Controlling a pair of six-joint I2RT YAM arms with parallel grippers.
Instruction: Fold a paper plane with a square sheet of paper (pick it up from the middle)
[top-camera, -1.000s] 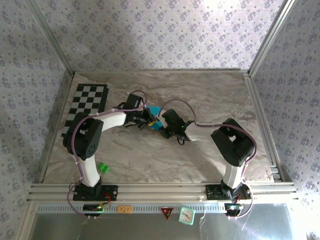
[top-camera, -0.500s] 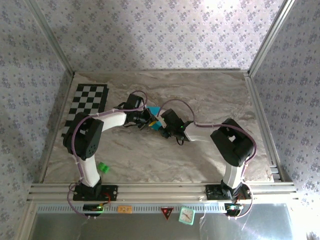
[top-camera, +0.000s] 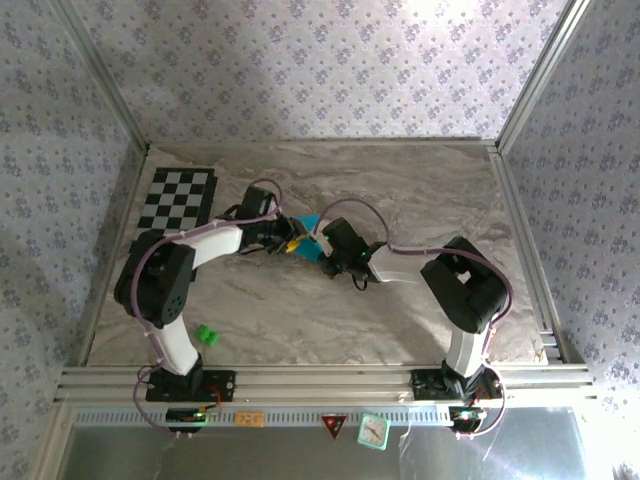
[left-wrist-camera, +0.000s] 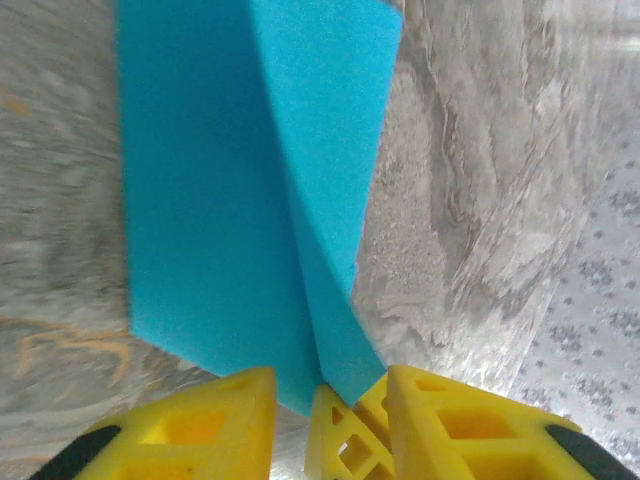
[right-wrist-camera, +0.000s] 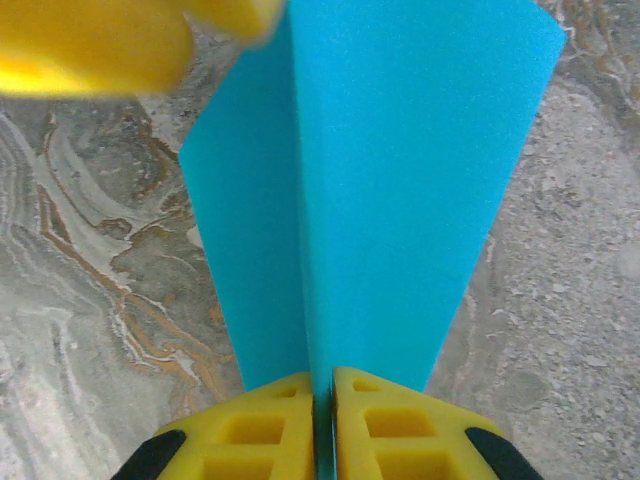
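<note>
At the back left of the table (top-camera: 430, 190) lies a checkerboard mat (top-camera: 178, 197). A small green block (top-camera: 207, 335) sits near the left arm's base, well apart from both claws. Near the middle, the left claw (top-camera: 289, 240) has its yellow fingers (left-wrist-camera: 235, 400) apart, and the narrow end of the folded blue paper (left-wrist-camera: 230, 200) is clear of them. The right claw (right-wrist-camera: 322, 378) is pressed closed on that narrow end, at the crease. If the paper touches the table, I cannot tell.
</note>
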